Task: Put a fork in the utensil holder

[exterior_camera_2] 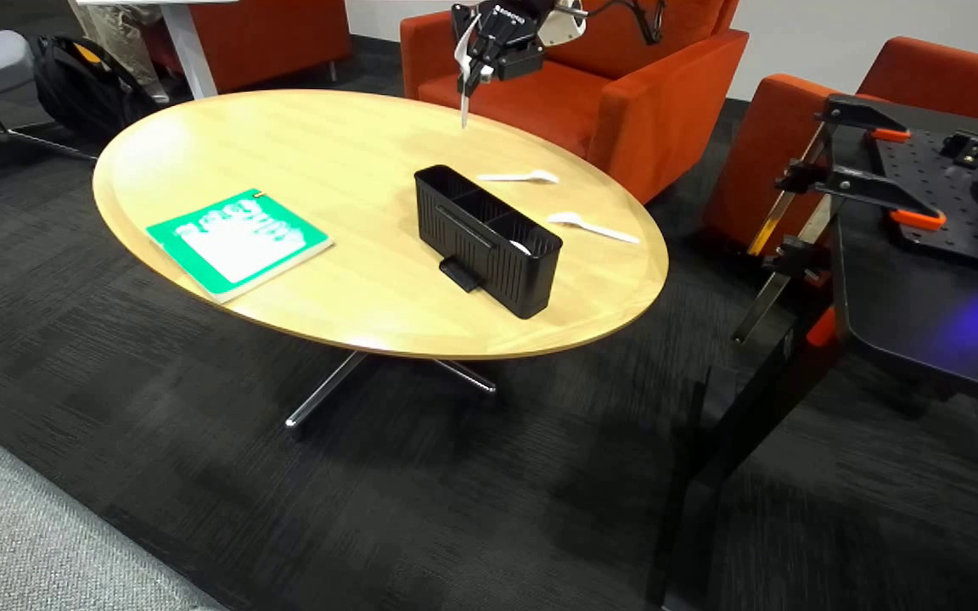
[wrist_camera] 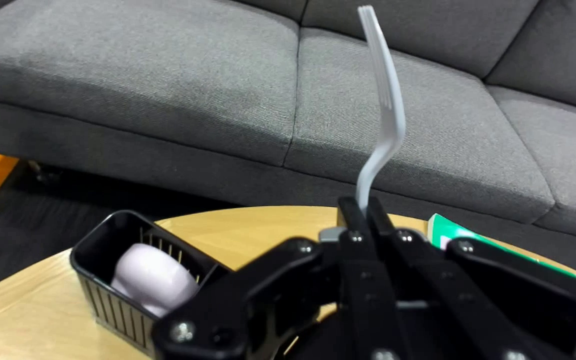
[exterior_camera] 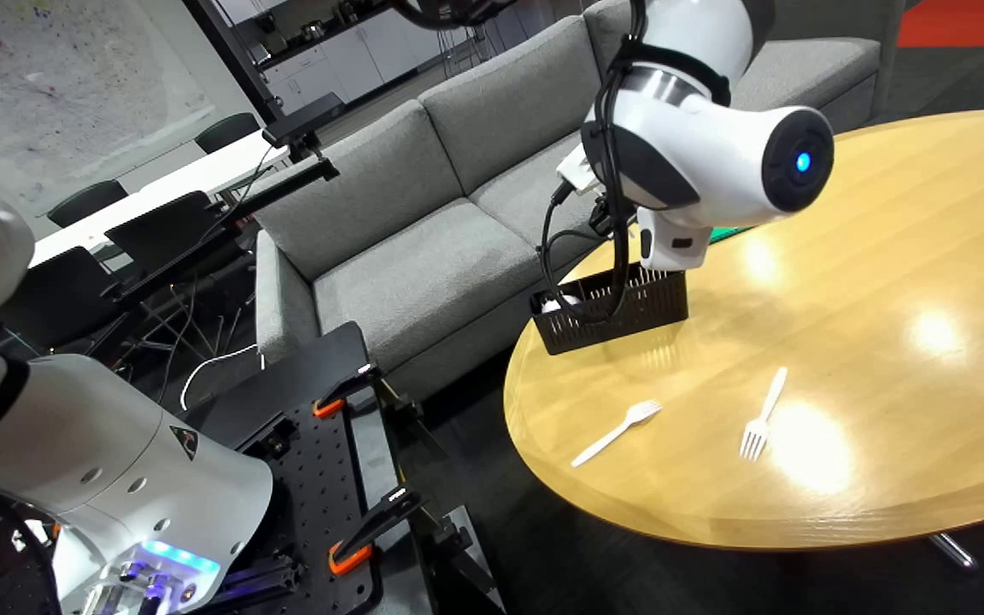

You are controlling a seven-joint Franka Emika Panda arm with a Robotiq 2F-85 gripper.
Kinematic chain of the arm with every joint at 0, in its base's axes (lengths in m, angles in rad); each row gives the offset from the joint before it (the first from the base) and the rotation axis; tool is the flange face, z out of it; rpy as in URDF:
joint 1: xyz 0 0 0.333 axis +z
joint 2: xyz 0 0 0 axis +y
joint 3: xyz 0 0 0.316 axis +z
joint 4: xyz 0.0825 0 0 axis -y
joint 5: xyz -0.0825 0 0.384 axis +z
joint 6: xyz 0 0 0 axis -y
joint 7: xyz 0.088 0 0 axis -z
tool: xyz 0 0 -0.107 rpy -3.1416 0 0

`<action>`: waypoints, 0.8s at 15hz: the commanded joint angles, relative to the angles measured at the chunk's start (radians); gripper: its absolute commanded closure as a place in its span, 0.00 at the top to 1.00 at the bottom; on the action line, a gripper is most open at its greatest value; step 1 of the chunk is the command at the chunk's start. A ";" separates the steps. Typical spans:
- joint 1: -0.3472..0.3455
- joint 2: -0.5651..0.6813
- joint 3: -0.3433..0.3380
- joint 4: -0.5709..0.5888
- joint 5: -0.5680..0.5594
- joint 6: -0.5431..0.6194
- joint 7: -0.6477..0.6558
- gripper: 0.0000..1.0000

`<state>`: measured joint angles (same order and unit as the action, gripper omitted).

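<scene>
Below, the table [exterior_camera_2: 370, 204] spreads broad and oval, carrying the black utensil holder [exterior_camera_2: 497, 270], which stands upright near the edge. Its middle compartment [exterior_camera_2: 482, 208] looks a sensible target. Higher up hangs the tool [wrist_camera: 362, 212], its jaws pinched on the fork [wrist_camera: 394, 122] at the neck, tines up and handle pointing down; whether it is right over the holder, I cannot tell. The step in hand seems to be bringing the fork across and letting it down. To do it well, hold the handle plumb, centre its end so that it catches no inner wall, and sink it well below the rim before releasing softly and rising straight. Two more forks [exterior_camera: 626, 421] lie flat on the table, best left untouched. Smallest, a pale rounded thing [wrist_camera: 153, 277], perhaps a spoon's bowl, sits in the end compartment [wrist_camera: 118, 312]; steer around it.
</scene>
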<state>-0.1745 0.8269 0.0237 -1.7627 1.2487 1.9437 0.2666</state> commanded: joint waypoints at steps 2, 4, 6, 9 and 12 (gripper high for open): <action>0.012 0.105 -0.017 0.084 0.132 0.000 0.006 0.01; 0.017 0.146 -0.020 0.114 0.172 0.005 0.009 0.01; 0.026 0.180 -0.026 0.141 0.196 0.014 0.019 0.01; 0.055 0.226 -0.041 0.178 0.205 0.067 0.039 0.01; 0.071 0.263 -0.044 0.207 0.199 0.100 0.060 0.01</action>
<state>-0.1331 1.0532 -0.0049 -1.6039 1.4346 2.0093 0.2823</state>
